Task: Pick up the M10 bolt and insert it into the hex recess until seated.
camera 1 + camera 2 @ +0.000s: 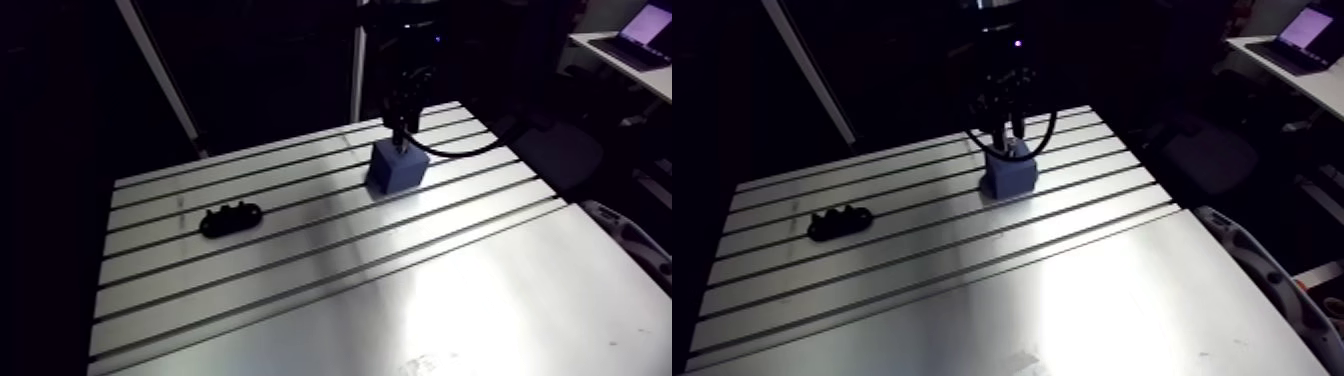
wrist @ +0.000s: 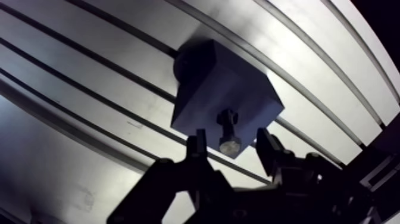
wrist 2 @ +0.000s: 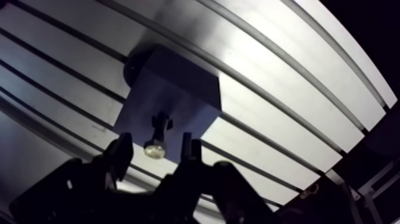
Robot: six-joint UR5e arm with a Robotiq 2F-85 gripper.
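Observation:
A blue block [image 1: 397, 167] sits on the slotted table [image 1: 300, 300] near its far right side. In the wrist view the bolt [image 2: 228, 132] stands upright out of the block's [image 2: 208, 83] top face, its bright round end pointing up at the camera. My gripper [image 2: 231, 140] hangs straight over the block and is open. One finger [image 2: 196, 146] stands on each side of the bolt's upper end, with a gap showing between each finger and the bolt. In the arm view the gripper [image 1: 403, 125] comes down onto the block from above.
A small black lumpy part [image 1: 230, 218] lies on the table to the left of the block, well apart from it. Long slots run across the far half of the table; the near half is smooth plate. The table's right edge runs close to the block.

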